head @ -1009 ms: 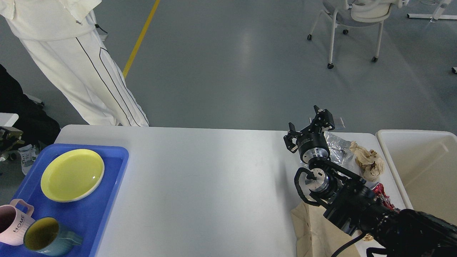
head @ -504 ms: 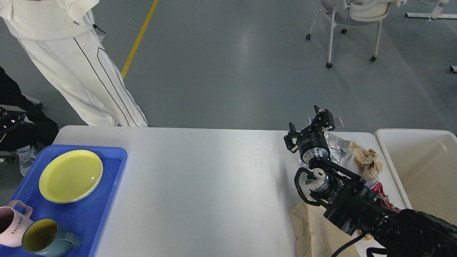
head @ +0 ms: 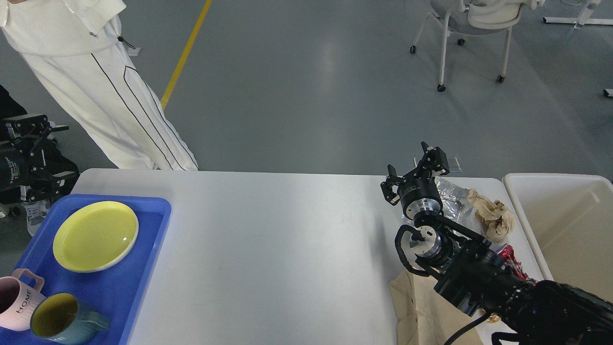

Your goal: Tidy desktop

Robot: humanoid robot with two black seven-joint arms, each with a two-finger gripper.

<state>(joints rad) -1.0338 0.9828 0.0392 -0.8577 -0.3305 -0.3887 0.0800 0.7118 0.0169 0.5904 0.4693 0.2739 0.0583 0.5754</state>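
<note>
The desktop [head: 278, 249] is a large white-grey tabletop. At its right end lie a silver foil wrapper [head: 452, 195], a crumpled brown paper ball [head: 493, 215], a red wrapper [head: 515, 261] and a flat beige paper bag [head: 419, 306]. My right gripper [head: 411, 160] is open and empty, raised over the far right part of the desktop just left of the foil. My left gripper [head: 50, 153] shows at the left edge, open and empty, beyond the tray's far corner.
A blue tray [head: 119, 282] at the front left holds a yellow plate [head: 96, 235], a pink mug [head: 14, 302] and a teal mug [head: 62, 316]. A cream-white bin [head: 565, 225] stands off the right end. A person in white [head: 110, 96] stands behind the table's far left; a chair [head: 474, 24] stands farther back.
My left gripper has come into view at the left edge. The person has shifted slightly left. My right arm and the rubbish have not moved.
</note>
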